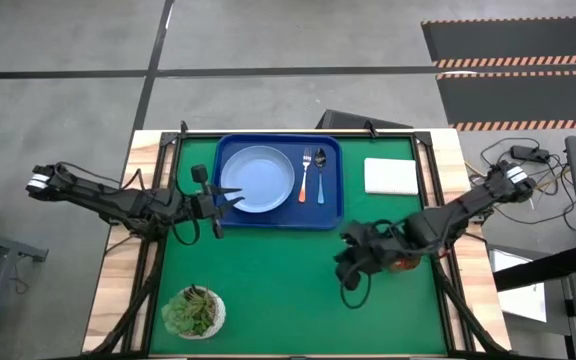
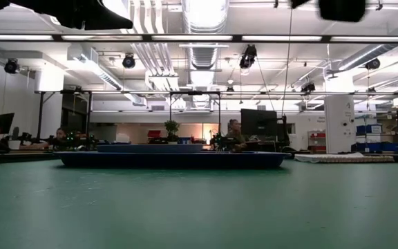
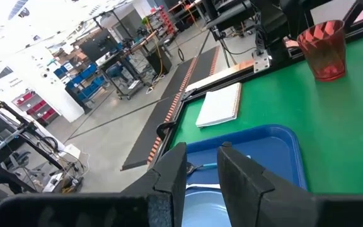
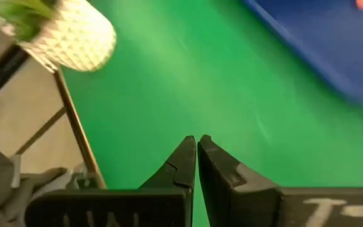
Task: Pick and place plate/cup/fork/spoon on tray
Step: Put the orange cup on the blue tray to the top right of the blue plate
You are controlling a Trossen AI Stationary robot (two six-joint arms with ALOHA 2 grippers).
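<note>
Task progress, taken with the tray [image 1: 332, 215] as landmark. Three of the four items already lie inside the tray: the plate [image 1: 257, 179] fills its left half, while the fork [image 1: 305, 176] and the spoon [image 1: 320, 174] lie side by side, handles toward the front rim, in its right half. The cup [image 3: 324, 49] is judged the only item left to place; it stands upright on the green worktop [image 1: 268, 275], off the tray's front right corner (in the overhead view it is mostly hidden under the right arm, with only a red patch showing).

The left gripper [image 1: 226, 198] hovers at the tray's left rim, close beside the plate, its jaws slightly apart and holding nothing. The right gripper [image 1: 345, 268] hangs over bare worktop in front of the tray's right corner, its jaws closed together and empty, so the cup is not yet grasped. Bystanders to the task: a white pad [image 1: 391, 176] lies just to the right of the tray, and a potted succulent [image 1: 194, 311] stands well in front of the tray's left end.
</note>
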